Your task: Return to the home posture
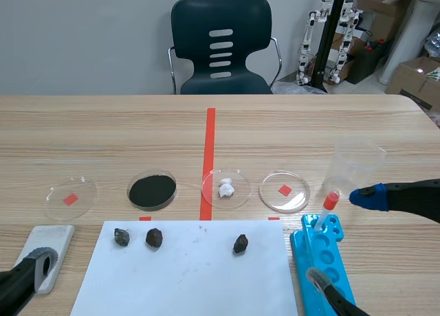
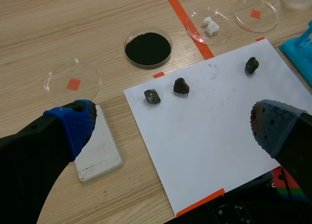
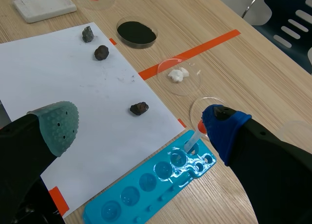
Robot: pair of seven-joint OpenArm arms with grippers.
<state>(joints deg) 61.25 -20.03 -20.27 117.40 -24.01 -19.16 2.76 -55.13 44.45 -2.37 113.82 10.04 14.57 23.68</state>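
Observation:
My left gripper (image 2: 173, 124) is open, hanging over the near left of the white paper sheet (image 2: 214, 131) with nothing between its fingers. In the scene view it sits low at the near left corner (image 1: 27, 278), beside a white slab (image 1: 49, 251). My right gripper (image 3: 139, 126) is also open and empty. It hovers over the sheet's right edge and the blue well rack (image 3: 146, 190). In the scene view its blue-padded finger (image 1: 368, 196) is right of a red-capped dropper (image 1: 326, 209) standing in the rack (image 1: 330, 275).
Three dark rocks (image 1: 122, 236) (image 1: 154, 238) (image 1: 240, 244) lie on the sheet. Behind it stands a row of petri dishes: one with black powder (image 1: 152, 190), one with white lumps (image 1: 226, 187), and others over red squares. A clear beaker (image 1: 353, 166) stands at the right.

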